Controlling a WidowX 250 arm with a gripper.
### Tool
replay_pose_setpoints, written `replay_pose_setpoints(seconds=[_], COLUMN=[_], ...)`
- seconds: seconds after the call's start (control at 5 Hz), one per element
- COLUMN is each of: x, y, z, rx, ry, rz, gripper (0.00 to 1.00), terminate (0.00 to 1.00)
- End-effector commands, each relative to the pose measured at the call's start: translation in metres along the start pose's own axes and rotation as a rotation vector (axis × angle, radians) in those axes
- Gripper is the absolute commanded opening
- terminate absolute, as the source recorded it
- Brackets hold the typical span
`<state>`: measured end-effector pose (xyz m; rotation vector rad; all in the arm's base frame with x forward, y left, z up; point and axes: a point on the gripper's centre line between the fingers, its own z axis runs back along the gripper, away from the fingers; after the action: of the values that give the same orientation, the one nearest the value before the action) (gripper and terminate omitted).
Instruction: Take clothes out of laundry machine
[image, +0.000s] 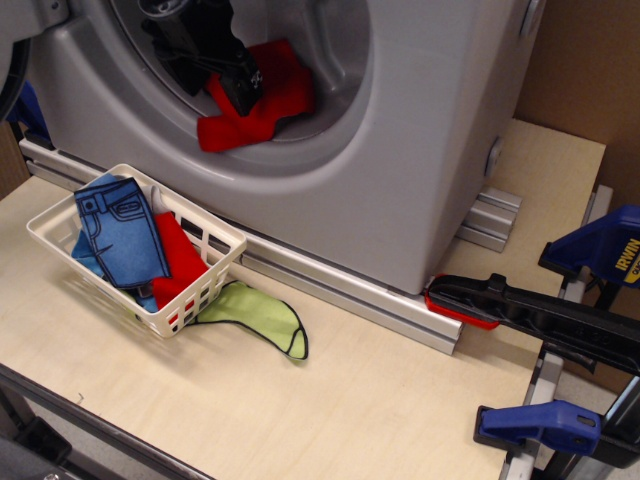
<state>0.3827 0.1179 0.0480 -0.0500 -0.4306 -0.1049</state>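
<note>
The laundry machine (420, 150) is a large silver-grey washer with a round front opening and a grey drum. The clothes (262, 100), a bright-red floppy cloth, lie on the drum's lower lip inside the opening. My black gripper (222, 88) reaches into the drum from the upper left. Its fingers (245, 92) are open on the cloth's upper left part, and the cloth bunches towards them. The gripper body hides part of the cloth.
A white lattice basket (215, 262) holding a blue jeans-shaped piece (120, 230) and a red piece (178, 258) stands in front of the washer at the left. A lime-green piece (255, 315) lies beside it. Blue and black clamps (560, 320) sit at the right table edge.
</note>
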Motion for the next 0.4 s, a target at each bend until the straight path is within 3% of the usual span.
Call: replay_pose_setpoints(seconds=[0.0, 0.2], x=[0.0178, 0.0215], y=[-0.0053, -0.0077], z=[-0.0063, -0.0071], rx=[0.008, 0.034], ry=[-0.002, 0.017], rz=[0.005, 0.010], gripper=[1.00, 0.00], terminate=[0.00, 0.00])
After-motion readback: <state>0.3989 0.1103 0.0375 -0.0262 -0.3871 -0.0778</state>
